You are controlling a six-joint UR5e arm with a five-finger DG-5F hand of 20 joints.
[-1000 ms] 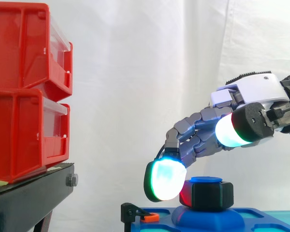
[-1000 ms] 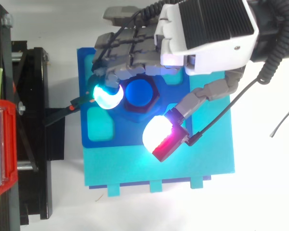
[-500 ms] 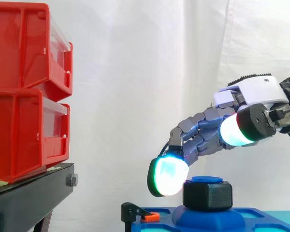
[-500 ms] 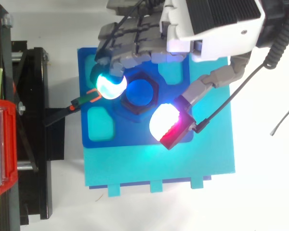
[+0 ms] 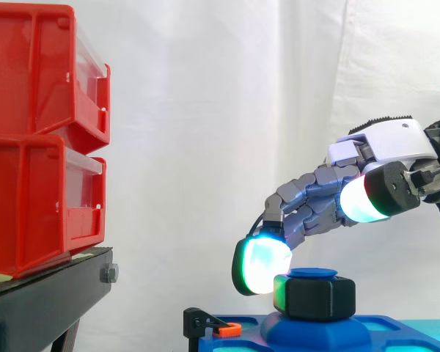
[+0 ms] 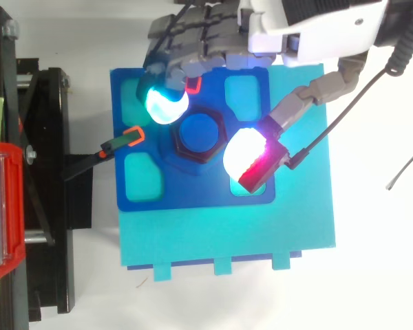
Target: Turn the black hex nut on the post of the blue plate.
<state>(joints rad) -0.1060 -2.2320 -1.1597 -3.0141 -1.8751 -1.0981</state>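
Hex nut [image 5: 314, 296]: black.
Post [image 6: 198, 133]: bright blue on top.
Plate [image 6: 193, 196]: dark blue, with lighter blue-green pockets.
Board under the plate [image 6: 227, 234]: light blue-green.
Hand [image 6: 316, 27]: white shell with a black ribbed edge, grey fingers [image 5: 308, 194].
Pads: one glows blue-green [image 6: 165, 104], one glows white and red [image 6: 246, 157].
Clip [image 6: 124, 139]: black with an orange tip.
Bins [image 5: 37, 139]: red, with clear fronts, at the left of the side view.
Stand [image 5: 44, 301]: black.
Curtain [image 5: 205, 110]: white.

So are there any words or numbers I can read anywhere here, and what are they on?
None: no words, numbers or signs can be read on the red bins, the blue plate, the black hex nut or the hand.
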